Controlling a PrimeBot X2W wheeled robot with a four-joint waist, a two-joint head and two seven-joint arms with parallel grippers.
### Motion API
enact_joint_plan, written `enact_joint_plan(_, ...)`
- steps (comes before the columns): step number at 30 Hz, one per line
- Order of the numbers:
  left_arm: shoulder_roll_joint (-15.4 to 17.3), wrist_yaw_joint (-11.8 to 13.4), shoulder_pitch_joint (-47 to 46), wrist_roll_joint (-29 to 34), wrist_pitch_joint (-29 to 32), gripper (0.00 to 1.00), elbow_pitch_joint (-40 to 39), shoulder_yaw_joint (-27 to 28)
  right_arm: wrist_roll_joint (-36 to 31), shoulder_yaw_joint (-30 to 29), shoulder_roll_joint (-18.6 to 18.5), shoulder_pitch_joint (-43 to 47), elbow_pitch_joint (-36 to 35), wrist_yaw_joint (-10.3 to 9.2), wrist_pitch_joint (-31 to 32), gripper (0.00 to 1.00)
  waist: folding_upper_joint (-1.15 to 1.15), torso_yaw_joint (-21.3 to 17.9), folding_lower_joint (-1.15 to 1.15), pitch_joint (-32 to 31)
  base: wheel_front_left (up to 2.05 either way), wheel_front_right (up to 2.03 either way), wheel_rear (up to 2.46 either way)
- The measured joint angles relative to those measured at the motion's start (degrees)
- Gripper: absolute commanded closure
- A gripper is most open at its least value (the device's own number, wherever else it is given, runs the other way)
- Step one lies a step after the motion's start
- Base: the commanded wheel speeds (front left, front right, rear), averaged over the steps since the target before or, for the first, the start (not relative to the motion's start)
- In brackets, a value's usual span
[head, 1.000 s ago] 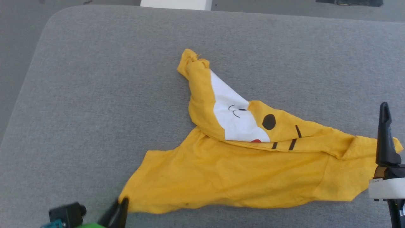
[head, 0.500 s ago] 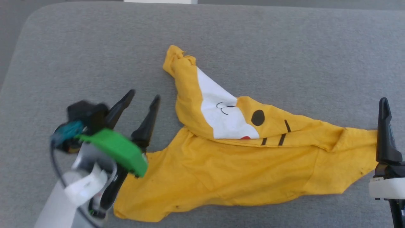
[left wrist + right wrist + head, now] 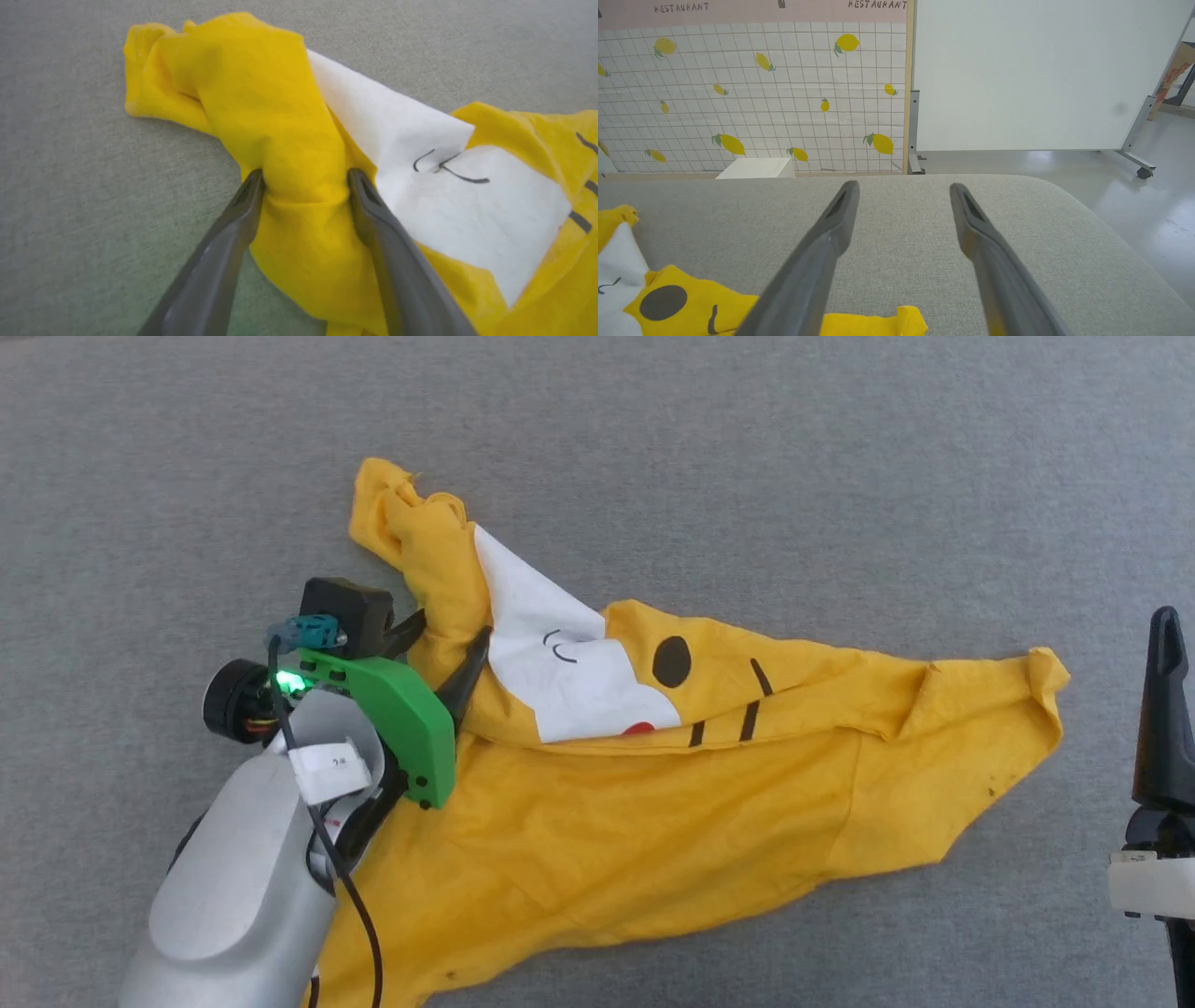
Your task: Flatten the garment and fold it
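Note:
The garment (image 3: 653, 821) is a mustard-yellow T-shirt lying crumpled on the grey cushioned surface (image 3: 766, 457). Its upper part is folded over, showing a white face print with a black nose and stripes. My left gripper (image 3: 451, 627) is open, and its two fingers straddle a rolled yellow fold at the garment's upper left. In the left wrist view that fold of the garment (image 3: 261, 93) bulges between the left gripper (image 3: 304, 175) fingers and touches both. My right gripper (image 3: 1164, 625) stands open and empty just right of the garment's right corner. The right gripper (image 3: 903, 187) points over bare cushion, with the garment (image 3: 691, 298) at lower left.
The cushion's far rounded edge (image 3: 1017, 179) drops to a glossy floor (image 3: 1148, 200) on the right. Behind it stand a white box (image 3: 756, 169), a lemon-patterned wall (image 3: 752, 93) and a white panel on casters (image 3: 1036, 74).
The left gripper let go of the garment's lower left corner, opened and moved up, and now straddles the rolled upper fold. The head camera dipped closer. The right gripper shifted a little.

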Motion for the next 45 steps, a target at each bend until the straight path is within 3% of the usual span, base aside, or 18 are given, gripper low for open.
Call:
enact_joint_plan(1, -0.03, -0.22, -0.52, 0.0, -0.38, 1.0, 0.75, -0.26, 0.0, -0.09, 0.0, 0.0, 0.01, 0.0, -0.07, 0.0, 0.0, -0.4, 0.0, 0.28, 0.0, 0.0, 0.0)
enact_joint_plan(5, -0.35, 0.01, -3.92, 0.79, -2.46, 1.0, 2.45, -0.29, 0.0, -0.29, 0.0, 0.0, -0.03, 0.0, -0.1, 0.0, 0.0, -1.43, 0.0, 1.05, 0.0, 0.0, 0.0)
enact_joint_plan(13, -2.21, 3.65, -14.9, 5.41, -8.5, 1.0, 7.99, 0.27, -0.01, 0.57, 0.0, -0.05, 0.01, 0.0, -0.09, 0.0, 0.0, -1.61, 0.0, 1.36, 0.0, 0.0, 0.0)
enact_joint_plan(14, -2.55, 3.94, -15.55, 5.56, -9.12, 0.85, 9.6, 0.35, -0.01, 0.74, 0.0, -0.07, 0.12, 0.0, -0.09, 0.0, 0.0, -1.64, 0.0, 1.33, 0.0, 0.0, 0.0)
enact_joint_plan(16, -3.27, 4.12, -16.1, 5.89, -10.06, 0.0, 12.81, 0.16, -0.01, 1.0, 0.0, -0.08, 0.43, 0.0, -0.1, 0.0, 0.0, -1.72, 0.0, 1.2, 0.0, 0.0, 0.0)
enact_joint_plan(23, -5.48, 4.35, -15.82, 4.83, -17.38, 0.0, 16.6, 1.04, -0.02, 1.37, 0.0, -0.07, 1.33, 0.0, -0.1, 0.0, 0.0, -1.3, 0.0, 0.09, 0.0, 0.0, 0.0)
enact_joint_plan(29, -4.85, 5.47, -9.99, 3.66, -22.7, 0.0, 7.17, 3.11, -0.11, 1.15, -0.01, 0.25, 1.36, 0.0, -0.03, 0.0, 0.0, -0.02, 0.0, -2.09, 0.0, 0.0, 0.0)
enact_joint_plan(32, -2.69, 7.55, -2.09, 3.08, -22.28, 0.0, -1.27, 4.54, -0.11, 0.93, 0.0, 1.14, 1.15, 0.0, 0.09, 0.0, 0.0, 0.95, 0.0, -3.26, 0.0, 0.0, 0.0)
enact_joint_plan(37, 1.08, 13.19, 14.35, 2.92, -21.36, 0.0, -16.39, 7.84, -0.1, 0.65, 0.0, 1.47, 0.79, 0.0, 0.33, 0.0, 0.0, 2.94, 0.0, -4.54, 0.0, 0.0, 0.0)
enact_joint_plan(41, 1.24, 16.74, 25.66, 2.54, -19.48, 0.0, -22.95, 8.04, -0.05, 0.52, 0.0, 1.96, 0.82, 0.0, 0.34, 0.0, 0.0, 4.44, 0.0, -5.0, 0.0, 0.0, 0.0)
enact_joint_plan(45, -0.3, 17.94, 30.83, 0.6, -17.27, 0.0, -24.98, 6.47, -0.07, 0.87, 0.0, 1.99, 0.89, 0.0, 0.34, 0.0, 0.0, 5.54, 0.0, -5.05, 0.0, 0.0, 0.0)
